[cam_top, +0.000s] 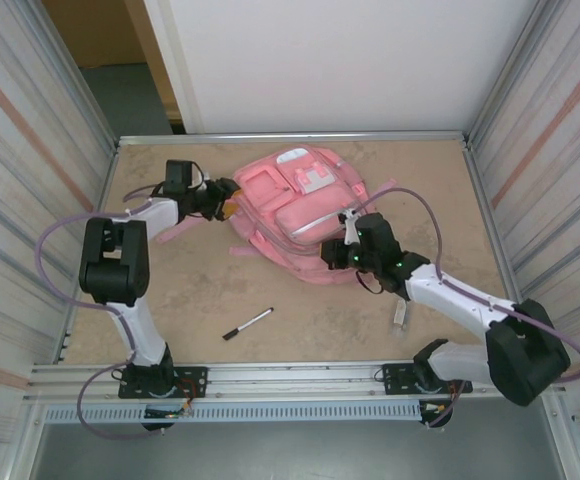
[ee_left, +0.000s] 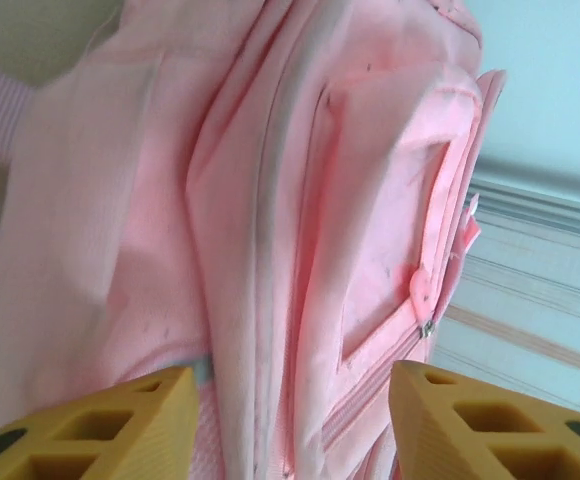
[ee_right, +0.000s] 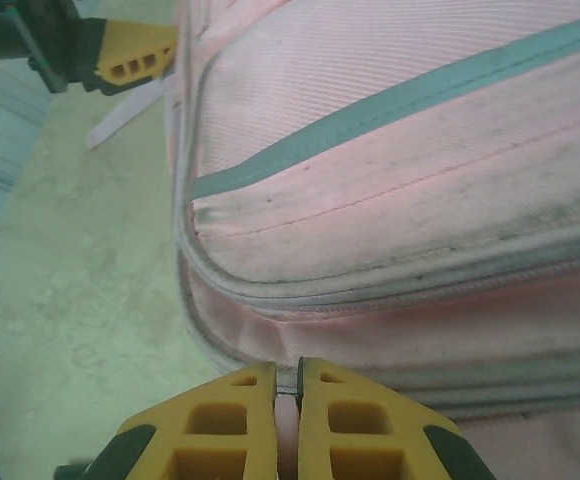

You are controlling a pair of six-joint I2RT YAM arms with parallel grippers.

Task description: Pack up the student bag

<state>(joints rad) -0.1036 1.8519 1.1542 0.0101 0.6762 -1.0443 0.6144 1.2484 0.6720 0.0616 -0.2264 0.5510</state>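
Observation:
The student bag [cam_top: 295,215], a large pink backpack with zip pockets, lies flat at the back middle of the table. My left gripper [cam_top: 232,208] is at the bag's left edge. In the left wrist view its yellow fingers stand apart, so the left gripper [ee_left: 292,400] is open, with the student bag's [ee_left: 270,200] folds and a zip pocket just ahead of it. My right gripper [cam_top: 332,252] is at the bag's near edge. In the right wrist view the right gripper [ee_right: 287,372] is shut on a thin pink bit at the zip seam of the student bag [ee_right: 390,150].
A black marker pen [cam_top: 247,323] lies on the tan table [cam_top: 190,290] in front of the bag, between the two arms. Corrugated walls close in both sides, and a white wall stands at the back. A pink strap [cam_top: 175,232] trails beside the left arm.

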